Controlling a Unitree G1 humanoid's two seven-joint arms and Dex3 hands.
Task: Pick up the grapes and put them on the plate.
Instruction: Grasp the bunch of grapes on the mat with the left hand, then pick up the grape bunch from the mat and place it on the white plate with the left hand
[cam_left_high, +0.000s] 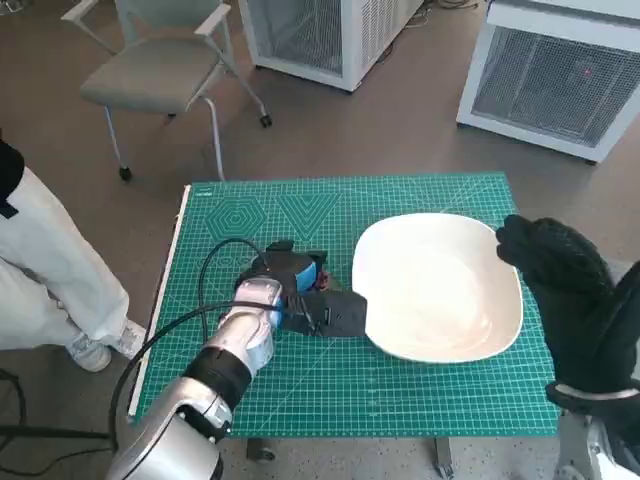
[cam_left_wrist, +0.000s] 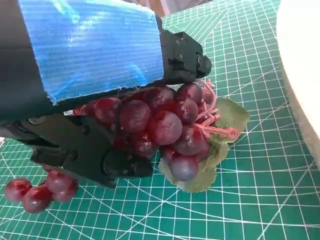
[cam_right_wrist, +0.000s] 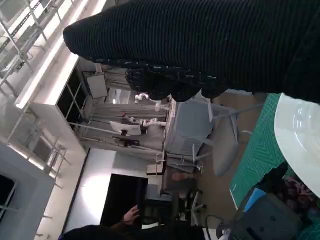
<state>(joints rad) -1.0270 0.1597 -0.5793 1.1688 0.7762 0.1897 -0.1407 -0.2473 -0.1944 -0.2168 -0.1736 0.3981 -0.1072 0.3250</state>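
- Left hand (cam_left_high: 318, 305), black with blue tape over its back, low on the green cutting mat (cam_left_high: 330, 390) of the counter, just beside the near-left rim of the plate.
- Left hand's fingers (cam_left_wrist: 95, 155) closed around the grapes (cam_left_wrist: 160, 125): a dark red bunch with a pink stem and a green leaf, resting on the mat; in the head view hidden under the hand.
- A few loose grapes (cam_left_wrist: 37, 187) lying on the mat beside the gripped bunch, apart from it.
- White plate (cam_left_high: 440, 290), wide and shallow, set on the mat right of the left hand.
- Right hand (cam_left_high: 555, 255) in black knitted glove, raised at the far-right rim of the plate; holding nothing, fingers curled or spread impossible to tell.
- Beyond the counter: grey chair (cam_left_high: 160, 70), two white cabinets (cam_left_high: 560, 70).
- At far left: a person's leg in pale trousers (cam_left_high: 45, 270).
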